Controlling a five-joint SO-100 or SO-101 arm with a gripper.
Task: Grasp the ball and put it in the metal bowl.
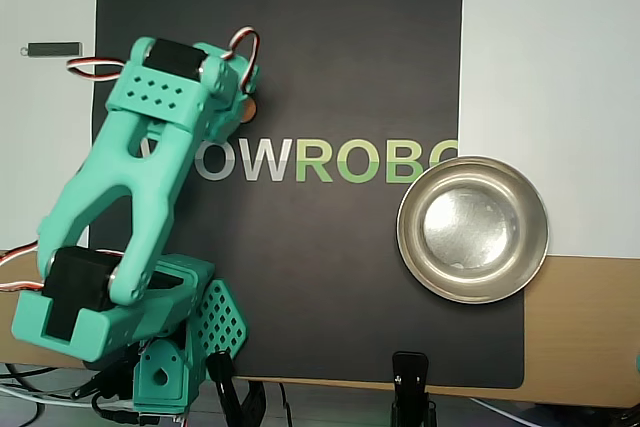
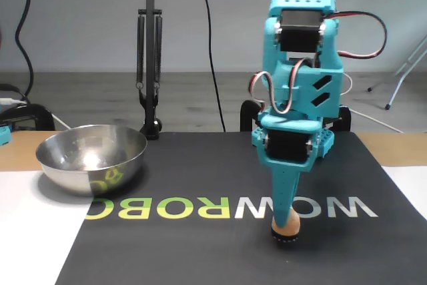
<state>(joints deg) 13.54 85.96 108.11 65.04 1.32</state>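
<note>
Tabletop (image 1: 585, 327) is light wood, showing at the near edge in the overhead view. A white sheet (image 1: 550, 57) covers most of it, and a black mat (image 1: 330, 37) with big printed letters (image 1: 330, 160) lies across the middle. The metal bowl (image 1: 473, 230) sits on the mat's right edge in the overhead view, partly over the white sheet. The ball (image 2: 287, 223) rests on the mat by the letters, on a small dark ring. A small dark bar (image 1: 52, 48) lies on the white sheet, top left.
</note>
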